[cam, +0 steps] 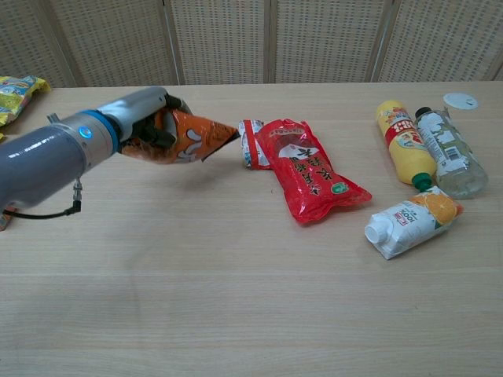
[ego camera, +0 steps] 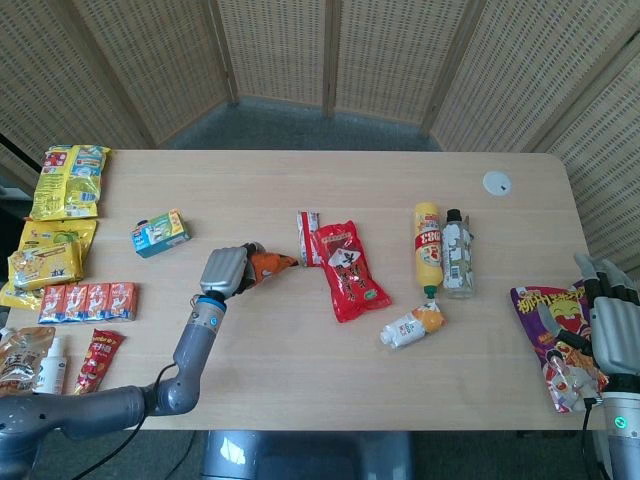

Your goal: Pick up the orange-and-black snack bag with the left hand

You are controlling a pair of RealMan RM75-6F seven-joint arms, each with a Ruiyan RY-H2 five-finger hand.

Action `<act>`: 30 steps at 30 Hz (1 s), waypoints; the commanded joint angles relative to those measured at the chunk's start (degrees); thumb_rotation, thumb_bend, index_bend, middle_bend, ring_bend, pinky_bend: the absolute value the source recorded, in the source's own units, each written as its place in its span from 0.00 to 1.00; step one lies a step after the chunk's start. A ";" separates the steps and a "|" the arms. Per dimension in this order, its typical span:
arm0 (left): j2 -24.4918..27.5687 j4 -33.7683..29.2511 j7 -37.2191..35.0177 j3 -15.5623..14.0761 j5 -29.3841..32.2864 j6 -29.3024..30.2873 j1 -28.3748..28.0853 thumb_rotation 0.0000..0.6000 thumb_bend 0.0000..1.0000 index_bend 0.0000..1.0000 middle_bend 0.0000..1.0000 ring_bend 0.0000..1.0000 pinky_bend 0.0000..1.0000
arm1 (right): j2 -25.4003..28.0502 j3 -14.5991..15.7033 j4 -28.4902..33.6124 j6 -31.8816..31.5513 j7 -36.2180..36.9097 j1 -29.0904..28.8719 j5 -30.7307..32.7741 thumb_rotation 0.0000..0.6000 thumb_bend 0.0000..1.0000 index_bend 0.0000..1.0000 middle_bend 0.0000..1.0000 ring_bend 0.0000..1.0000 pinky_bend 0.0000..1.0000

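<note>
My left hand (ego camera: 226,269) (cam: 144,118) grips the orange-and-black snack bag (ego camera: 268,266) (cam: 187,137) and holds it lifted off the table, its pointed end aimed right toward the red pouch. The fingers wrap the bag's left half. My right hand (ego camera: 614,330) rests at the table's right edge with its fingers spread, beside a purple snack bag (ego camera: 553,340); it holds nothing and the chest view does not show it.
A large red pouch (cam: 310,170) and a small red-and-white packet (cam: 251,142) lie right of the lifted bag. Yellow bottle (cam: 402,142), clear bottle (cam: 446,151) and drink carton (cam: 410,224) sit at right. A teal box (ego camera: 160,232) and several snack packs (ego camera: 60,235) crowd the left edge.
</note>
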State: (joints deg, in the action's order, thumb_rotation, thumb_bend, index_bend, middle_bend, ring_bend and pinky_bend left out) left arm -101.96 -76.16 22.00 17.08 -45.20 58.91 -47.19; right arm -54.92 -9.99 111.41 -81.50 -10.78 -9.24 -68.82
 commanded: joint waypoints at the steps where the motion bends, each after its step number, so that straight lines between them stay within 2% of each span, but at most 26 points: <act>1: 6.74 -9.13 -0.48 2.38 -4.10 4.19 1.55 1.00 0.96 0.65 0.48 0.65 0.83 | -0.59 0.06 -0.55 0.50 -0.09 -0.40 -0.21 0.23 0.32 0.00 0.08 0.00 0.05; 10: 20.05 -26.82 1.03 7.42 -7.06 9.44 3.76 1.00 0.94 0.67 0.48 0.64 0.82 | -2.36 -0.13 -1.85 1.16 -1.57 -1.65 -0.83 0.24 0.32 0.00 0.08 0.00 0.05; 15: 26.96 -35.14 3.99 10.40 -5.49 12.59 4.71 1.00 0.94 0.67 0.49 0.64 0.82 | -3.87 -0.03 -2.86 1.50 -3.09 -2.45 -1.23 0.24 0.32 0.00 0.08 0.00 0.05; 20: 31.43 -40.24 4.78 11.88 -4.07 14.75 5.73 1.00 0.94 0.67 0.49 0.64 0.81 | -4.93 0.06 -3.79 1.70 -3.64 -2.90 -1.58 0.23 0.32 0.00 0.09 0.00 0.05; 30: 35.21 -45.17 4.68 11.18 -3.80 17.55 6.84 1.00 0.93 0.67 0.49 0.64 0.81 | -6.08 0.65 -4.67 0.61 -4.17 -2.82 -3.91 0.24 0.32 0.00 0.09 0.00 0.05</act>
State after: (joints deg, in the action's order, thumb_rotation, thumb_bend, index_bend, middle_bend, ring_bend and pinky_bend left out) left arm -66.95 -121.12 26.68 28.35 -48.99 76.32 -40.39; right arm -60.93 -9.41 106.80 -80.82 -14.98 -12.11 -72.64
